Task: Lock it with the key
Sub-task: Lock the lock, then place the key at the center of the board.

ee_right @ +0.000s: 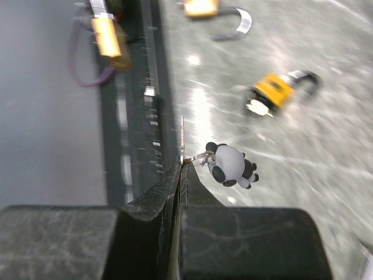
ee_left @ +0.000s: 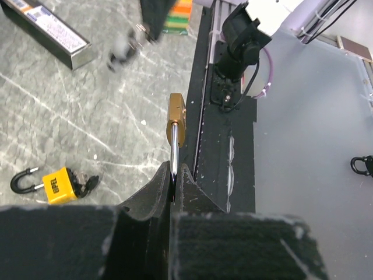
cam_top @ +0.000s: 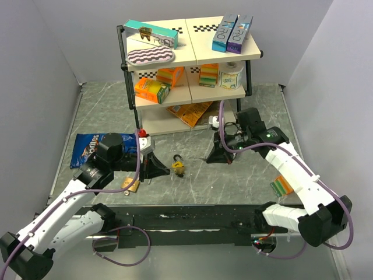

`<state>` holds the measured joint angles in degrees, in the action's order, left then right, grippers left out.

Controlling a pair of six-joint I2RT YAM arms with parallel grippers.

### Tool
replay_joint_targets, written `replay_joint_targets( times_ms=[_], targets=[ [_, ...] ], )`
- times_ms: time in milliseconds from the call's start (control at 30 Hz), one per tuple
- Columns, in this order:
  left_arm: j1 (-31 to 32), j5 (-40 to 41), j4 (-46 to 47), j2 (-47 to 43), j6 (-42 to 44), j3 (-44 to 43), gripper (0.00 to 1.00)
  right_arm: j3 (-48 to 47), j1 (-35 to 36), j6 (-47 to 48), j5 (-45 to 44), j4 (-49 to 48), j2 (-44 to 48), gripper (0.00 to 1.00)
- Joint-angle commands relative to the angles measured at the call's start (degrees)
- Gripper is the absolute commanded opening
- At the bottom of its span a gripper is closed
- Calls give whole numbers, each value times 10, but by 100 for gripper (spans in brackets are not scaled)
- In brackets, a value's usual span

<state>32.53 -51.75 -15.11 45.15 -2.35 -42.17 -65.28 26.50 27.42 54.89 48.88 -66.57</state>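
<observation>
Left claw [ee_left: 173, 175]: closed hard on the steel shackle of a brass padlock [ee_left: 176, 119], pinched right at the fingertips. Padlock body straight out ahead of the tips, seen edge-on, lifted clear of the grey marbled table [ee_left: 87, 116] and lined up over the seam between that surface and the black rail [ee_left: 217, 163]. Down and to the left of this claw, flat on the table and apart from it: a yellow padlock [ee_left: 57, 184] with black lettering, shackle pointing away to the left, a dark clump at its other end too small to name.

Right claw [ee_right: 182, 166]: narrowed to nothing on a key [ee_right: 182, 137], thin blade poking straight ahead of the tips, edge-on. Just right of the tips, hanging from the key's ring: a black-and-white panda keychain [ee_right: 230, 166], off the table. Far ahead of this claw and slightly right, blurred: a second brass padlock [ee_right: 201, 6], shackle swung open, lying on the table. Nearer and further right, the yellow padlock again.

Key and held padlock well apart, not touching. From the left wrist, right claw and panda far ahead, up and left of the padlock body.
</observation>
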Motion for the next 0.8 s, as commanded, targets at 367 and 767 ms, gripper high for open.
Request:
replay_joint_targets(
  times_ms=[367,767],
  targets=[
    [-5,39,17,0,46,29,1,58,-51,-60,-266,-281,-144,0],
    [-5,57,17,-20,46,59,1,8,-51,-11,-303,-289,-284,0]
  ],
)
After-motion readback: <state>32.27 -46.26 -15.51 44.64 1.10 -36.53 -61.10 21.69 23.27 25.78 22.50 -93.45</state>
